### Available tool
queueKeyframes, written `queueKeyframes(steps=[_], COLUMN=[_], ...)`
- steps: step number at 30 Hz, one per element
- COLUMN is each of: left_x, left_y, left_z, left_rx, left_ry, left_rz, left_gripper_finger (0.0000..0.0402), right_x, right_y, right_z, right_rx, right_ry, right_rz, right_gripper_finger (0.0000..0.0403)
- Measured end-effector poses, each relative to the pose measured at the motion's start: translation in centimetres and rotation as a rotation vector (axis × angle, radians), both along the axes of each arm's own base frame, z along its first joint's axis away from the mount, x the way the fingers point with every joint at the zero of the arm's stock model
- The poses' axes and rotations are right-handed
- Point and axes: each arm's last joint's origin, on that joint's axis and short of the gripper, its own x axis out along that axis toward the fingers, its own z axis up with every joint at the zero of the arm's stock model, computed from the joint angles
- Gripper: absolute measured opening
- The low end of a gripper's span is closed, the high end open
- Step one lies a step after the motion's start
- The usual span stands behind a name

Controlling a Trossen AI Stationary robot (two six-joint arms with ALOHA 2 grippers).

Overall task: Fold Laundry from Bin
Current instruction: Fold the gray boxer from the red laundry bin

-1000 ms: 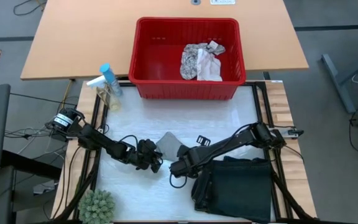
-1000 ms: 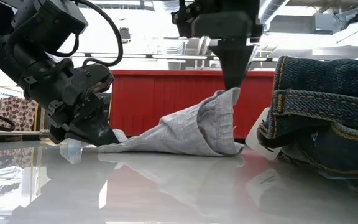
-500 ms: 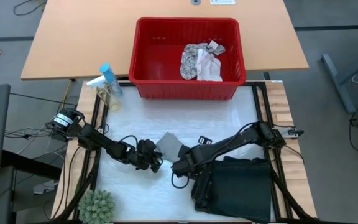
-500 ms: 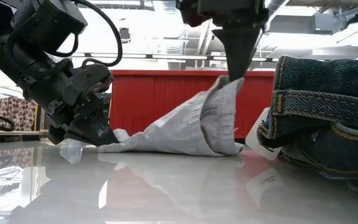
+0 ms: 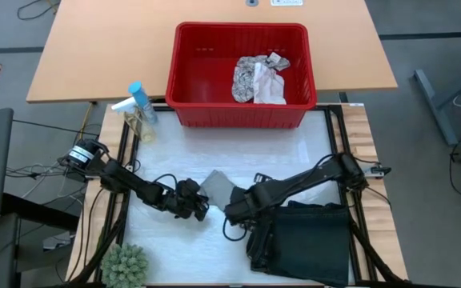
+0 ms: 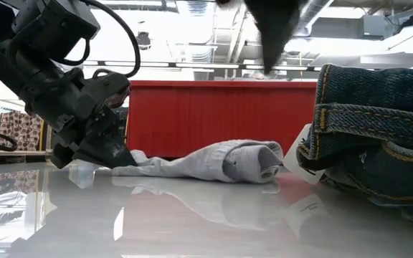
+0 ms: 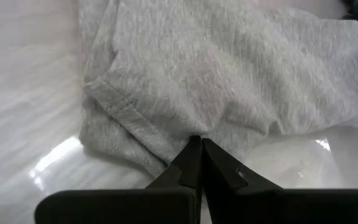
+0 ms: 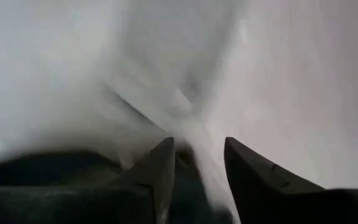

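A small light grey cloth (image 5: 217, 186) lies in a low heap (image 6: 214, 161) on the white table top, near the middle. My left gripper (image 7: 199, 144) is down at the cloth's left end (image 6: 124, 159), shut on it. My right gripper (image 8: 197, 155) hangs open above the cloth's right part (image 6: 271, 64) and touches nothing. The red bin (image 5: 238, 29) stands at the far side with a patterned cloth (image 5: 253, 78) and a whitish cloth (image 5: 274, 90) in it. A folded dark garment (image 5: 302, 240) lies at the near right. My left gripper pinches the grey cloth's edge (image 7: 191, 132) between its two fingertips, where the cloth puckers. The fingers slant down at it from the table's left. The cloth lies slack on the table.
A spray bottle (image 5: 138, 104) stands at the far left of the white surface and a small green plant (image 5: 125, 264) at the near left corner. The folded dark garment (image 6: 378, 136) rises as a thick pile just right of the grey cloth.
My right gripper has opened, let go of the grey cloth's raised right part and gone up. That part has fallen and now lies rolled over on the table. The left end has stayed down in my left gripper.
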Motion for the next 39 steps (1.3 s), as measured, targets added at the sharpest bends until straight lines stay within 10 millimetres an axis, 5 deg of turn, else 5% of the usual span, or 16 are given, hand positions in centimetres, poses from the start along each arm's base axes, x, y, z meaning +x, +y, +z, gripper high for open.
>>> queueKeyframes(steps=[7,15,21,33,39], left_x=[0.0,-0.1,-0.3,-0.3,0.7], left_y=[1.5,3.6,3.7,3.6,3.2], left_z=[2.1,4.6,4.8,5.1,7.4], left_rx=[-0.015,-0.066,-0.068,-0.073,0.185], left_ry=[-0.023,-0.054,-0.027,-0.047,-0.230], left_rz=[-0.017,-0.073,-0.085,-0.108,-0.181], left_gripper_finger=[0.0000,0.0000,0.0000,0.0000,0.0000], right_x=[1.5,5.6,6.8,7.4,7.4], right_y=[1.9,2.4,2.4,0.5,0.6], right_z=[1.0,-4.8,-8.9,-12.6,-12.7], right_rx=[0.046,-0.006,-0.132,-0.138,-0.134], right_ry=[-0.211,-0.219,-0.167,-0.027,-0.012], right_rz=[0.141,0.254,0.230,0.172,0.216], right_gripper_finger=[0.0170,0.0176,0.0176,0.0176,0.0176])
